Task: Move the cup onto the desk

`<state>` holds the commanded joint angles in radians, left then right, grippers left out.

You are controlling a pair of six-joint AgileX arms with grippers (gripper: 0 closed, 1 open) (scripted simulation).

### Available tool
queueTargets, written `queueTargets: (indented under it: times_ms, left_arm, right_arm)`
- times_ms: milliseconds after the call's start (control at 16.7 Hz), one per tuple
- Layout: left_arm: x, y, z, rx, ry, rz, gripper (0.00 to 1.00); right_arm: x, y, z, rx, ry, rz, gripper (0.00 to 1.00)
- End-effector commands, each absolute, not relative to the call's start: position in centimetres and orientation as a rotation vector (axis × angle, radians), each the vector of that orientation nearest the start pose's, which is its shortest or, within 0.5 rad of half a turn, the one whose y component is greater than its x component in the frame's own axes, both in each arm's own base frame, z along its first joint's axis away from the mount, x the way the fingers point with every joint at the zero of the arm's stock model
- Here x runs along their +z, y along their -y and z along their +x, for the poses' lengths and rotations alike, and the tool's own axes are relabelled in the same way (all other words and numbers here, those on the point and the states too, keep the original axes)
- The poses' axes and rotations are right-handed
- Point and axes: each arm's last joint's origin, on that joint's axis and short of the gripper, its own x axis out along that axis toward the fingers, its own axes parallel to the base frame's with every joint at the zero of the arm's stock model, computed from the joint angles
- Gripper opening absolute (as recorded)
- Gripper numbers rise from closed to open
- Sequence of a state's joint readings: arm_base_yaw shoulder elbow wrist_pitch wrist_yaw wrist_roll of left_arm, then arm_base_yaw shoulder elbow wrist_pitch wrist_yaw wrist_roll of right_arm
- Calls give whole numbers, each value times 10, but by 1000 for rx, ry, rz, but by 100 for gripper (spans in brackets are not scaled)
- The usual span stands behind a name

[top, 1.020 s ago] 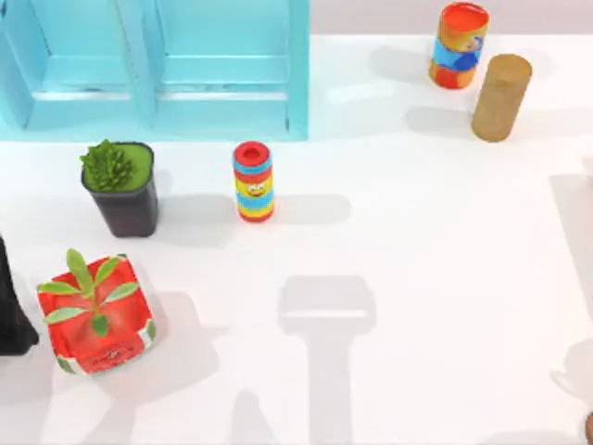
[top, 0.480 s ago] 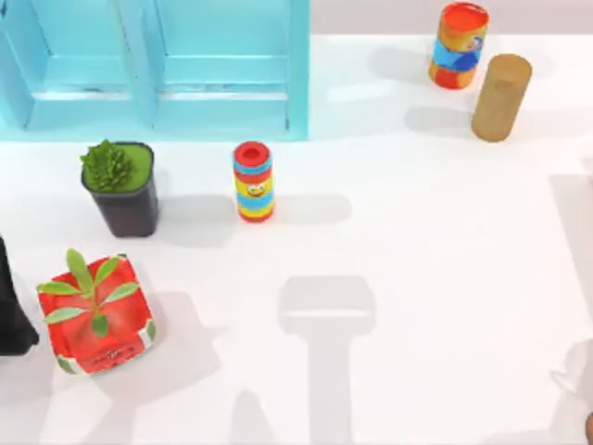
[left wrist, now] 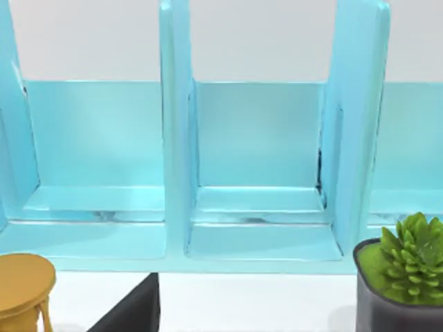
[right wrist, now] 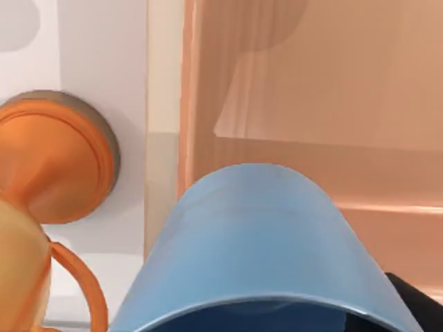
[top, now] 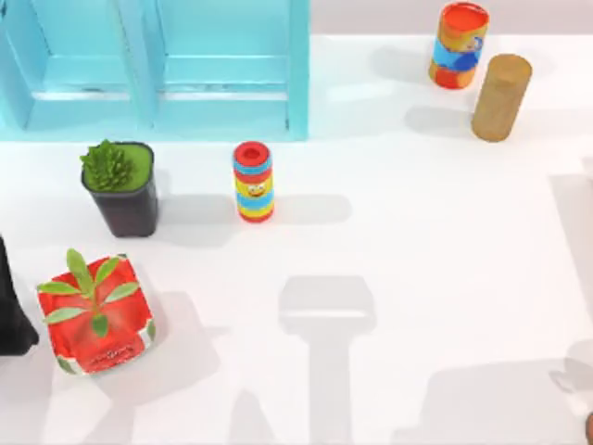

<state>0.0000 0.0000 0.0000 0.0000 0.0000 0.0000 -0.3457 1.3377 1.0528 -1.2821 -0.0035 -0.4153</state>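
The blue cup [right wrist: 263, 249] sits very close in the right wrist view, its rim toward the camera, over a peach surface just past the white desk's edge. My right gripper is shut on it, and one dark finger [right wrist: 414, 303] shows beside the cup. The desk [top: 445, 241] is the broad white tabletop. My left arm [top: 9, 320] stays parked at the desk's left edge.
A turquoise cabinet [top: 157, 65] stands at the back left. In front of it are a dark potted succulent [top: 119, 185], a red potted plant [top: 93, 315] and a striped cylinder [top: 253, 182]. Another striped cylinder [top: 459, 44] and a tan cylinder [top: 501, 97] stand back right. An orange goblet-shaped object [right wrist: 55, 166] sits near the cup.
A shadow at the desk's front right corner has spread leftward across the tabletop. The objects on the desk and the left arm have not moved.
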Motion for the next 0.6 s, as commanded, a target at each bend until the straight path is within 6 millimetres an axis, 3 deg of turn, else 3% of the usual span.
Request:
queueTargets:
  times_ms: [360, 600]
  left_arm:
    - [160, 1, 106, 0, 0, 0, 100]
    - [160, 1, 106, 0, 0, 0, 100]
  right_arm:
    - [247, 74, 208, 42, -1565, -36, 0]
    - [258, 66, 243, -17, -1520, 20, 0]
